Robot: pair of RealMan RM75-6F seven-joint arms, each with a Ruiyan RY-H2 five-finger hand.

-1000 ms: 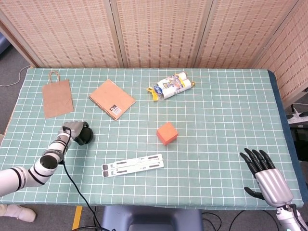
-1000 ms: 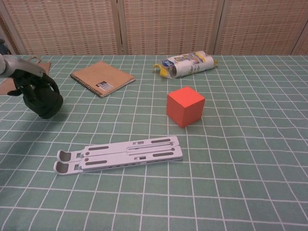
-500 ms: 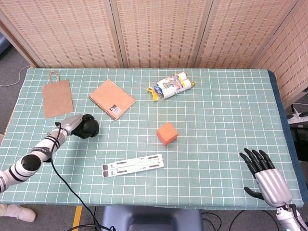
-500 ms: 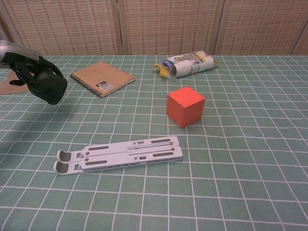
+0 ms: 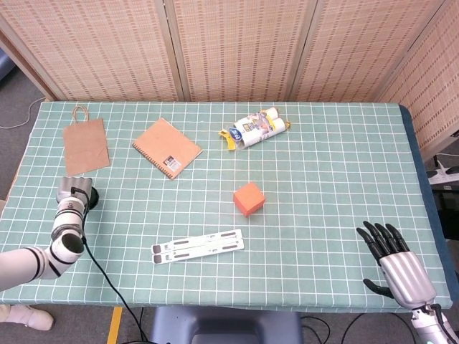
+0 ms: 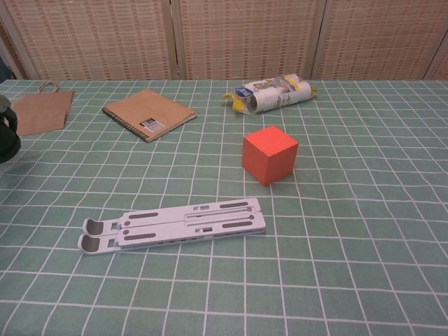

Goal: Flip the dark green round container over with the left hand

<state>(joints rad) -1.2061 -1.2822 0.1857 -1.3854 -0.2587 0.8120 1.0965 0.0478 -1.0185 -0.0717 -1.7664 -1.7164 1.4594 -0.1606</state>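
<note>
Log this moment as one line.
left hand: on container, table's left edge | right hand: open, idle | flip: unconfirmed

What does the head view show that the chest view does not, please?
Only the head view shows the right hand, open at the table's near right corner, and the left arm's wrist. Only the chest view shows the dark green round container clearly, at its left edge. Both show the orange cube, notebook and paper bag.
</note>
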